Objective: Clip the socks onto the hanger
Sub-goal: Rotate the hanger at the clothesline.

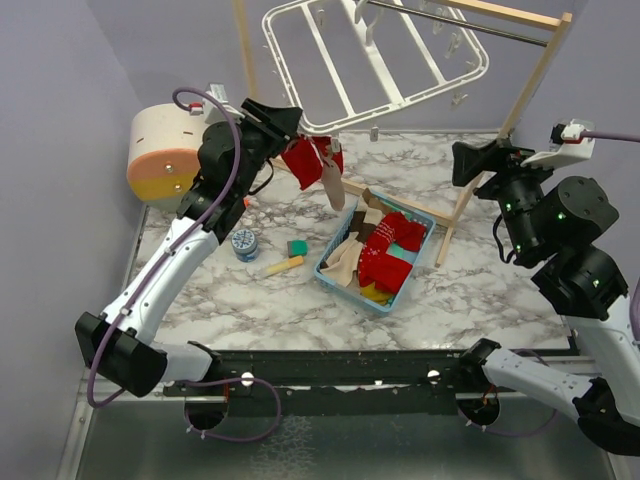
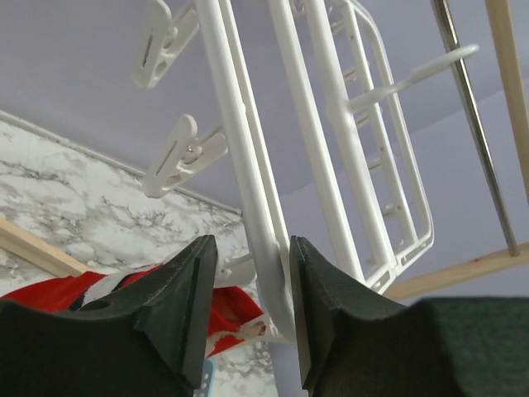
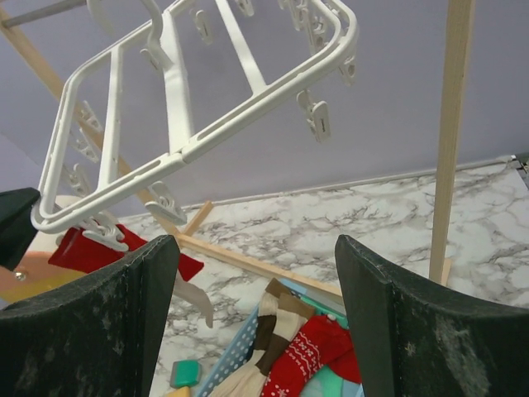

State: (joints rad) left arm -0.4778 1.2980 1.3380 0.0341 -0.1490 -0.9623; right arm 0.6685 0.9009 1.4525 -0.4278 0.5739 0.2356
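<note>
Left wrist: my left pincer (image 2: 252, 248) straddles a rail of the hanger (image 2: 238, 149), jaws half-spread, not pinching. The rail runs lengthwise between them, red sock (image 2: 50, 294) below-left.

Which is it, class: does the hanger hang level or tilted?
Tilted. In the right wrist view the hanger slopes down toward the corner whose edge bar the left gripper straddles.

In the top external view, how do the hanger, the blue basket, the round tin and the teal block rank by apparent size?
1. hanger, though it hangs raised, nearer the camera, which enlarges it
2. blue basket
3. round tin
4. teal block
</note>
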